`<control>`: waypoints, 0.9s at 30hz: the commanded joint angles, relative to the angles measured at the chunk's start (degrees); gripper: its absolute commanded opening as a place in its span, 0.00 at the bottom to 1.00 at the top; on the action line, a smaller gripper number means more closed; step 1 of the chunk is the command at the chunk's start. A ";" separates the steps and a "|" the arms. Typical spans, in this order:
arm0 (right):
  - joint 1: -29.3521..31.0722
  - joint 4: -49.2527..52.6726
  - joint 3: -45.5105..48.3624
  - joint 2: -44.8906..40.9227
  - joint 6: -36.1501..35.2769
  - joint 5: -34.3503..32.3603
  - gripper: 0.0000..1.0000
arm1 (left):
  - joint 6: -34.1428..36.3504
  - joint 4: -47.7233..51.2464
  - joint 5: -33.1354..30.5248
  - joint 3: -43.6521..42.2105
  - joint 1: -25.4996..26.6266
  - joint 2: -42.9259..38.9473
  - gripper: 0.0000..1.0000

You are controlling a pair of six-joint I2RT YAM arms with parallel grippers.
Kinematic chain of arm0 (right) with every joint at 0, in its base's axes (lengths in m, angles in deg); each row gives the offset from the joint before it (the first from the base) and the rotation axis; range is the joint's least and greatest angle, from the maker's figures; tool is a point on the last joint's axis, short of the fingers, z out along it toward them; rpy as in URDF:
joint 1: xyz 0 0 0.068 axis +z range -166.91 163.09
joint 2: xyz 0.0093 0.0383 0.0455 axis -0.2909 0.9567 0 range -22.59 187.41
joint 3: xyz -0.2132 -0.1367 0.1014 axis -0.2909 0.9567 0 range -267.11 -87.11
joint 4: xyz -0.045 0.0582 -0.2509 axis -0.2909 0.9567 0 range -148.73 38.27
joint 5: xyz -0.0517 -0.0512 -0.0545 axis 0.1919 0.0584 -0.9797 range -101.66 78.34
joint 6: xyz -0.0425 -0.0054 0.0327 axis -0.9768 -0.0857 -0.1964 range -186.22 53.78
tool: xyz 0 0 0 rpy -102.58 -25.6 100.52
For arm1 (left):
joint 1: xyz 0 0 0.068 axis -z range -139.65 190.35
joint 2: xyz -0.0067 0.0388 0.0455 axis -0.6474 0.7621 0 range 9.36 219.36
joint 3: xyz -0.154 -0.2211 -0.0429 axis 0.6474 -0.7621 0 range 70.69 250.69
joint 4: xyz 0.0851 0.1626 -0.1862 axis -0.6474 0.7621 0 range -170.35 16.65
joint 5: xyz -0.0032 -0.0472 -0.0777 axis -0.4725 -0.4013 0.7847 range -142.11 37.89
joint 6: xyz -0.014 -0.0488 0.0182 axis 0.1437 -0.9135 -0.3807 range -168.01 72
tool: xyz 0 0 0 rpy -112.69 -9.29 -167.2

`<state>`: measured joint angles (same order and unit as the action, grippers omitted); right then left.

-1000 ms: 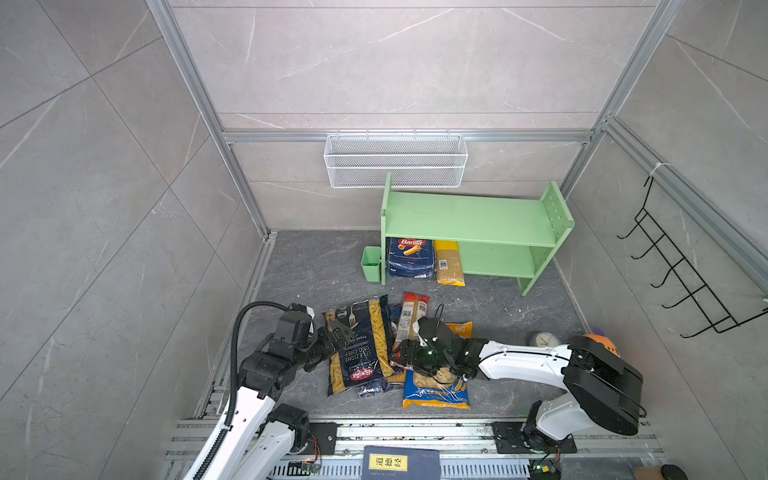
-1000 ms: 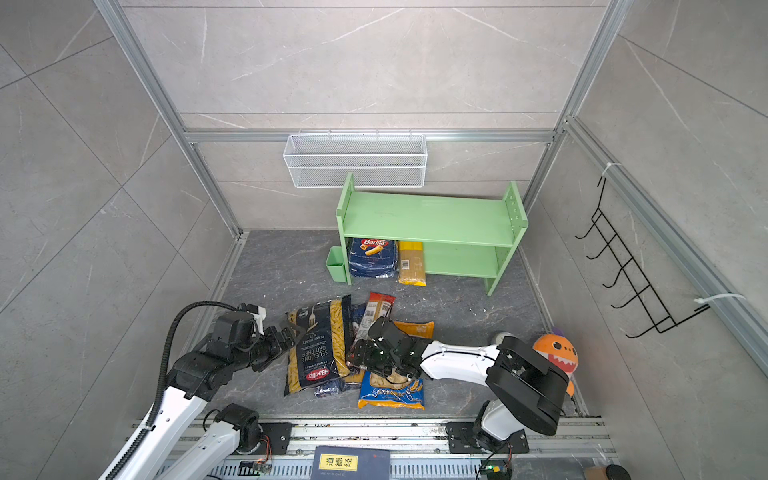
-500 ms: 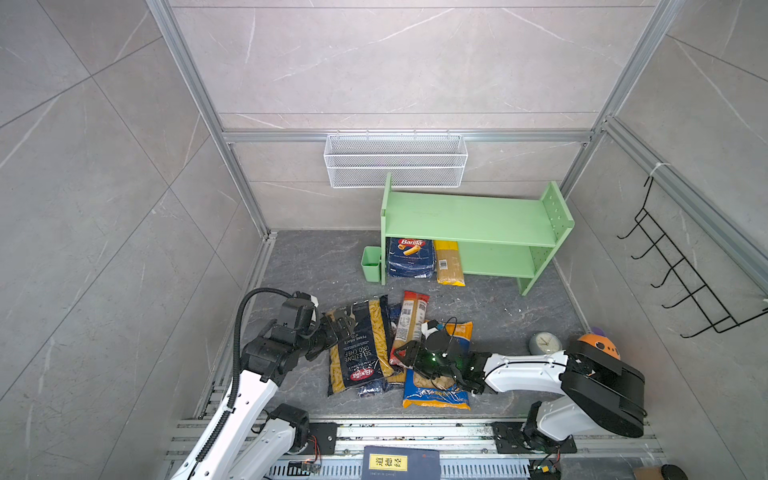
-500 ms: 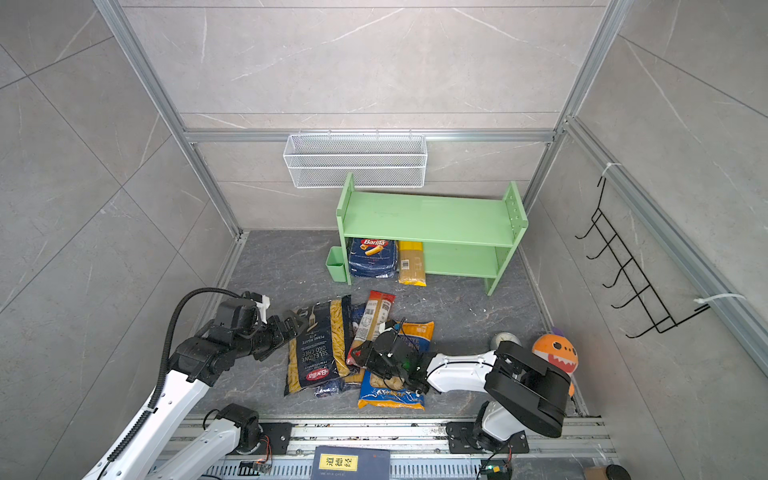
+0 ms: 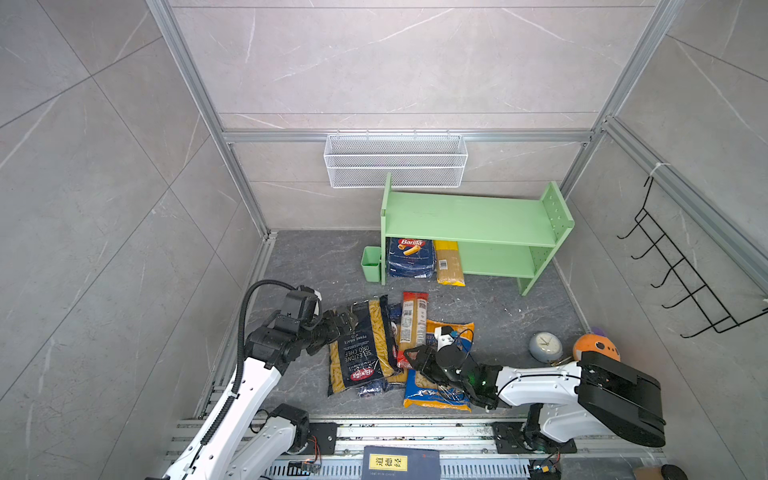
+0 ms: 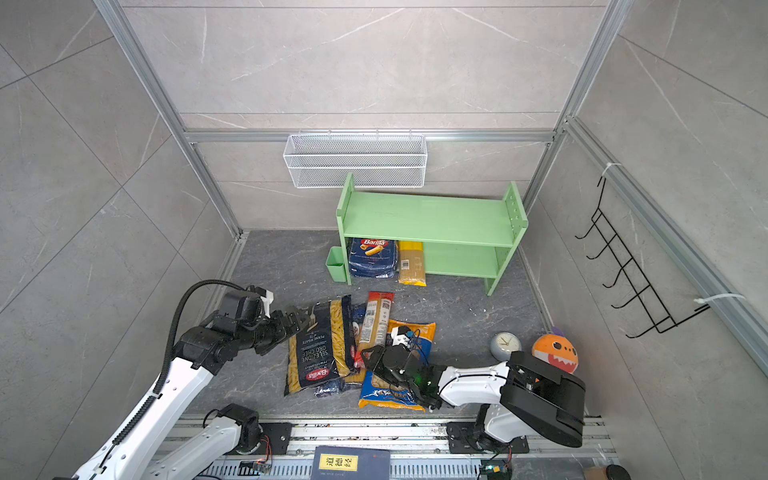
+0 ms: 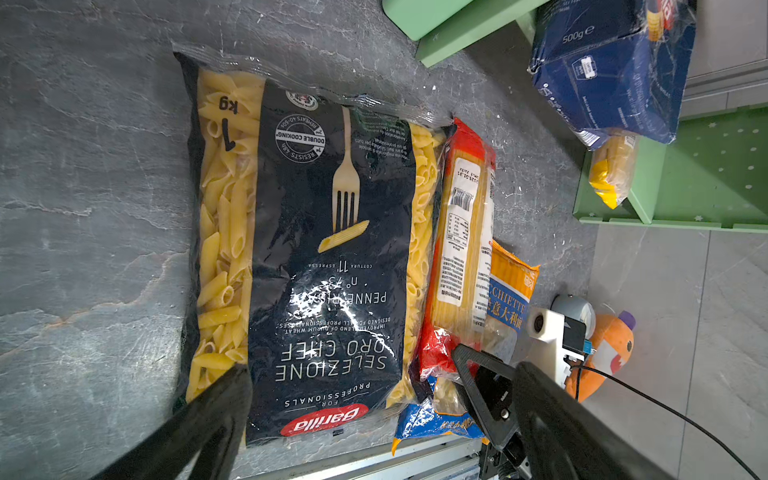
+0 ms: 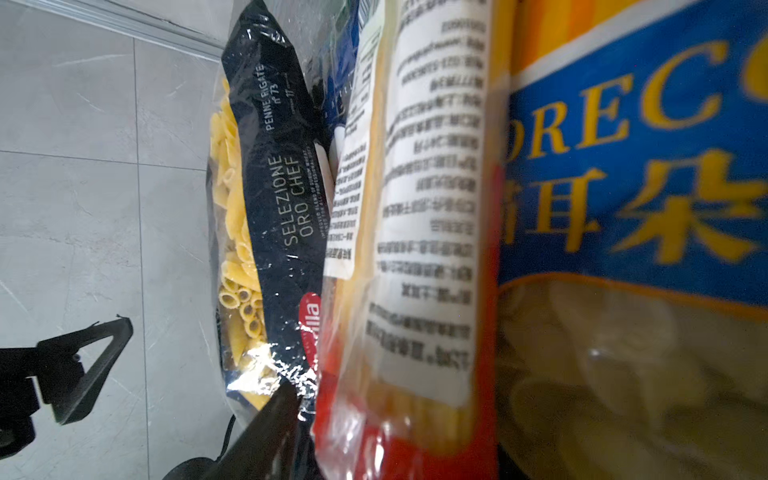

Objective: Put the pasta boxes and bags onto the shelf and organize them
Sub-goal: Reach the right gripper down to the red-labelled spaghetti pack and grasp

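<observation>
The green shelf [image 5: 469,220] [image 6: 428,218] holds the blue Barilla box [image 5: 409,257] and a yellow spaghetti pack [image 5: 449,264] on its lower tier. On the floor lie the black penne bag [image 5: 361,345] [image 7: 324,249], the red-ended spaghetti pack [image 5: 411,328] [image 7: 461,249] and the blue-orange orecchiette bag [image 5: 436,395] [image 8: 644,208]. A dark blue pack [image 6: 358,320] peeks out between them. My left gripper [image 5: 345,322] [image 7: 380,372] hangs open over the penne bag's far end. My right gripper [image 5: 415,357] [image 6: 370,355] is shut on the red-ended pack's [image 8: 415,249] near end; only one finger [image 8: 270,419] shows.
A small green cup [image 5: 371,264] stands left of the shelf, with a white wire basket [image 5: 395,160] on the wall above. A clock [image 5: 545,347] and an orange plush [image 5: 596,347] sit at the right. A dark book [image 5: 401,463] lies on the front rail.
My right gripper slid toward the front along the red-ended pack and its jaws narrowed onto the pack's near end. My left gripper moved farther back and right over the penne bag, still open.
</observation>
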<state>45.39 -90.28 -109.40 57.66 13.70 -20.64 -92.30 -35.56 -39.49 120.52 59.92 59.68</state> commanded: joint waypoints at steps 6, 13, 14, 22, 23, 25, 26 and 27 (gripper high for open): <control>0.16 -10.97 1.46 6.48 -0.32 -3.19 0.61 | 3.40 0.40 1.77 5.70 -0.20 2.97 1.00; 0.01 -20.63 3.61 12.29 1.51 -5.36 0.56 | 4.83 2.05 1.35 7.78 -0.24 4.12 1.00; 0.01 -21.67 3.97 12.83 1.73 -5.65 0.54 | 5.03 2.12 1.44 8.02 -0.23 4.25 1.00; 0.01 -20.16 5.83 9.31 0.21 -5.37 0.25 | 5.16 0.43 2.23 7.70 -0.18 5.77 1.00; 0.02 -18.31 5.97 7.78 -0.14 -5.22 0.24 | 4.99 -0.07 2.39 7.55 -0.23 5.91 1.00; 0.01 -15.00 6.03 4.69 -1.54 -4.59 0.22 | 4.64 -0.94 2.55 7.29 -0.19 6.26 1.00; 0.01 -12.56 5.98 2.83 -2.16 -4.28 0.20 | 4.50 -1.47 2.67 7.04 -0.23 6.53 1.00; 0.01 -10.50 5.96 1.26 -2.90 -3.94 0.19 | 4.40 -1.89 2.75 6.90 -0.17 6.68 1.00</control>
<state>45.37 -105.84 -103.58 63.23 13.72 -24.88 -88.63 -35.75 -38.29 126.70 59.92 66.09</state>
